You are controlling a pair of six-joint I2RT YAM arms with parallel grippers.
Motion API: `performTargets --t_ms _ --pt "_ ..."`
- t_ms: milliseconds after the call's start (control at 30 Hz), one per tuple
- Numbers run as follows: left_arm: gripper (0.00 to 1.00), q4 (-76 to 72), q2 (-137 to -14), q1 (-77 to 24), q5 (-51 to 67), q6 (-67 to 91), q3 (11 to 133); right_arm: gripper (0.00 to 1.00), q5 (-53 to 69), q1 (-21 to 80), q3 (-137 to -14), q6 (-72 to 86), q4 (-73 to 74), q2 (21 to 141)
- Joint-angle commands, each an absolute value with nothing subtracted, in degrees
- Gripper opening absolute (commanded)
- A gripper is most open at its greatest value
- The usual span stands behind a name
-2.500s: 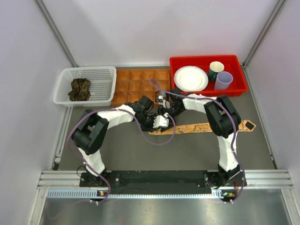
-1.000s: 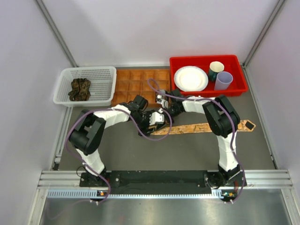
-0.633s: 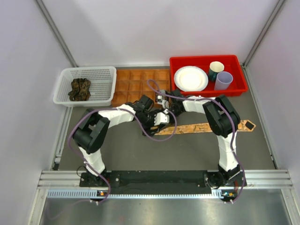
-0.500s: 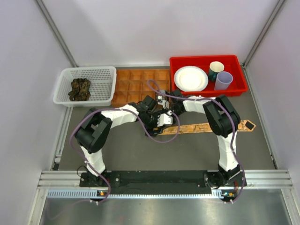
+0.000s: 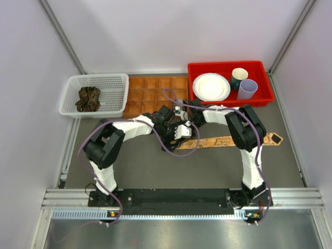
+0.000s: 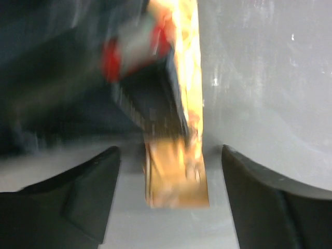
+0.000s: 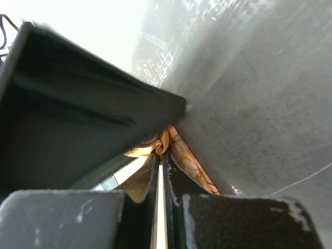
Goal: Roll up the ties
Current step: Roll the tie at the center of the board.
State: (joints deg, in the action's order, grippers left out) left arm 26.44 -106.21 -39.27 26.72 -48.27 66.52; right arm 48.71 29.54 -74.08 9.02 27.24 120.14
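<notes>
Lying flat across the middle of the worktop (image 5: 155, 171), the tan-orange tie (image 5: 228, 140) ran toward the right edge. Its left end curled up in the right end effector (image 7: 160, 165), whose fingers were clamped together on it. The left end effector (image 6: 171, 179) stood with fingers apart, straddling that same end. Dark ties (image 5: 88, 98) sat bunched in the white basket (image 5: 116, 83) at the far-left corner.

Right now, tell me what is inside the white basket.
The white basket holds one dark green-brown fabric bundle, bunched up. How many ties it contains, and anything beneath it, is hidden.
</notes>
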Motion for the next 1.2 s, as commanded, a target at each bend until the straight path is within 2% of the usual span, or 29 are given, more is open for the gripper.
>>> performTargets --t_ms 0,33,67,100,300,333,467,600,633,833,1000,1167 --pt "0.90 23.39 -99.95 -33.32 36.98 -43.78 61.18 0.00 38.06 26.46 -73.39 12.83 34.36 125.07" --pt "0.93 21.73 -98.63 -30.61 40.05 -42.90 60.21 0.00 37.97 26.46 -73.30 12.75 34.63 125.07" --pt "0.96 14.31 -97.13 -28.93 47.65 -38.63 58.55 0.00 37.88 26.46 -73.30 12.66 34.54 125.24" --pt "0.99 9.37 -94.51 -27.35 49.99 -34.93 54.27 0.00 37.88 26.54 -73.56 12.48 34.80 125.33" --pt "0.99 -8.33 -91.05 -25.93 54.14 -28.48 45.62 0.00 38.40 26.46 -74.09 11.69 36.21 125.86" --pt "0.98 -7.74 -91.49 -25.93 53.97 -28.91 45.88 0.00 38.76 26.54 -74.09 11.60 36.30 125.77" --pt "0.83 -0.28 -94.56 -26.37 53.08 -35.24 49.91 0.00 41.12 26.98 -74.00 11.78 35.86 125.42" --pt "0.77 12.71 -96.77 -31.97 44.76 -38.83 58.77 0.00 42.45 27.69 -74.09 11.51 35.95 125.16" --pt "0.77 17.88 -96.59 -32.86 39.60 -40.41 60.63 0.00 42.71 27.86 -74.00 11.43 35.95 124.98" --pt "0.80 24.52 -95.98 -32.61 31.47 -48.86 60.48 0.00 44.55 29.18 -73.48 11.42 35.25 124.45" --pt "0.83 25.48 -95.01 -32.52 33.31 -52.03 56.95 0.00 46.14 30.94 -73.83 12.22 35.25 124.19" --pt "0.81 26.10 -96.59 -32.52 34.45 -52.73 57.22 0.00 46.32 31.20 -73.13 11.87 35.59 124.54"
